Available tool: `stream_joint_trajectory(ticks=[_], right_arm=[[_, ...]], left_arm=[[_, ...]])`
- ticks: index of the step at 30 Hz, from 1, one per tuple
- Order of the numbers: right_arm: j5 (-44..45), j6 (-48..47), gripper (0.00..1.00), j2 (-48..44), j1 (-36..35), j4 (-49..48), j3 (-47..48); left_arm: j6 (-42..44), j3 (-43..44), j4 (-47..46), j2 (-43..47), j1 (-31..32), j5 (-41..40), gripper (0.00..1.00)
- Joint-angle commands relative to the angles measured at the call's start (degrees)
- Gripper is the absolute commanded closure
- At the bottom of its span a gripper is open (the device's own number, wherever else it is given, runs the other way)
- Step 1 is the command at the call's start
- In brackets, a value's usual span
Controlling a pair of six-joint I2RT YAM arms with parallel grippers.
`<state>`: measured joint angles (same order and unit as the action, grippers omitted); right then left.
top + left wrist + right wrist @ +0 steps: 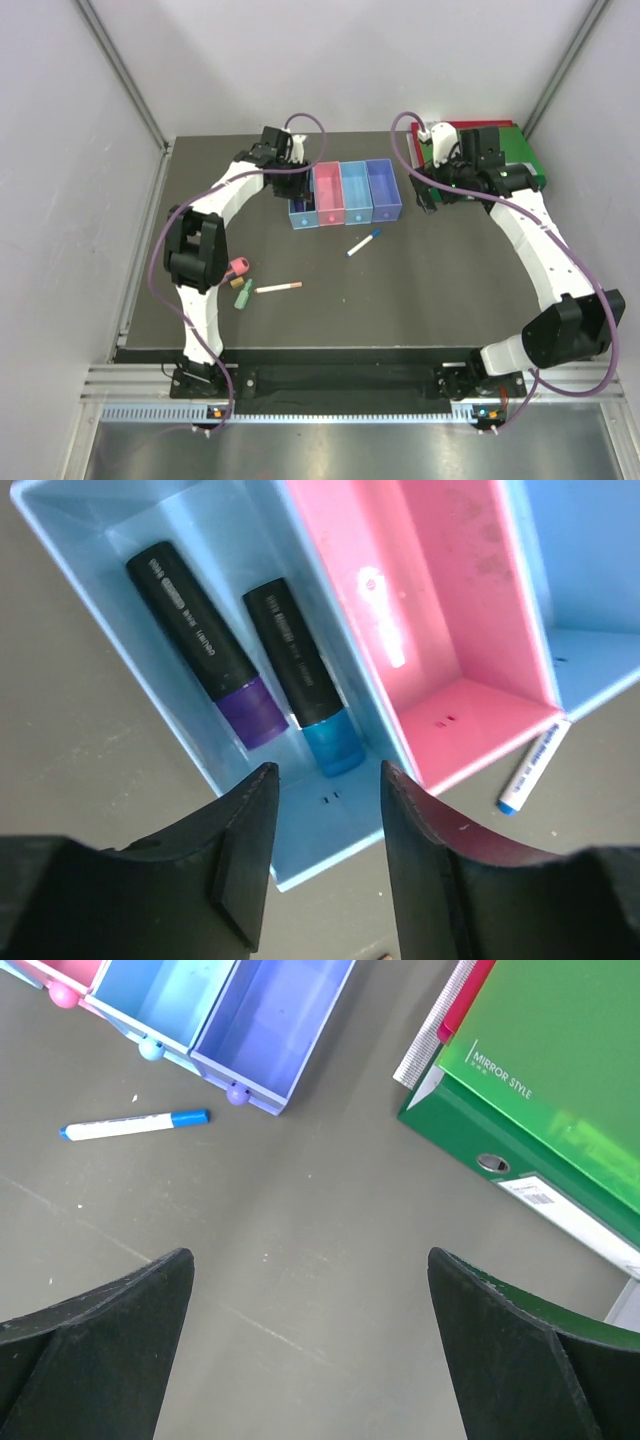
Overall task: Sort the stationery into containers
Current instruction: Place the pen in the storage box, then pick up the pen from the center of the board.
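Markers, one purple-tipped marker (200,640) and one blue-tipped marker (295,660), lie side by side in the end light blue box (310,835). The left gripper (325,780) hangs over it, fingers apart, holding nothing. The right gripper (308,1260) gapes wide above the table (330,1210). A blue-ended white pen (364,242) lies at five o'clock from the boxes.

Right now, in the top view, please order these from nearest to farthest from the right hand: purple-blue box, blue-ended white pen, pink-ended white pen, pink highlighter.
From the right hand:
1. purple-blue box, just to its left.
2. blue-ended white pen, toward the middle.
3. pink-ended white pen, lower left in the view.
4. pink highlighter, farthest left.
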<state>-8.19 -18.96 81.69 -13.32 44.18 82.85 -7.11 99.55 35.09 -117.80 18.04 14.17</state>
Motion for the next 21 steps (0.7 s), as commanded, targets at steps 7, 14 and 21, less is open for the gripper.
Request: stream_joint_trajectory(ticks=[7, 14, 21], right_arm=[[-1.66, -11.79, 0.00, -2.33, -2.23, 3.19, -2.17], [-1.83, -11.19, 0.00, -2.50, -2.41, 2.93, -0.23], [-1.48, -11.10, 0.00, -3.47, -2.59, 3.54, 0.03]], left_arm=[[23.52, -2.57, 5.94, 14.78, 0.41, 10.00, 0.52], [46.73, -26.22, 6.92, 28.66, 3.14, 3.15, 0.51], [57.47, -36.97, 11.30, 35.01, 3.40, 5.86, 0.51]])
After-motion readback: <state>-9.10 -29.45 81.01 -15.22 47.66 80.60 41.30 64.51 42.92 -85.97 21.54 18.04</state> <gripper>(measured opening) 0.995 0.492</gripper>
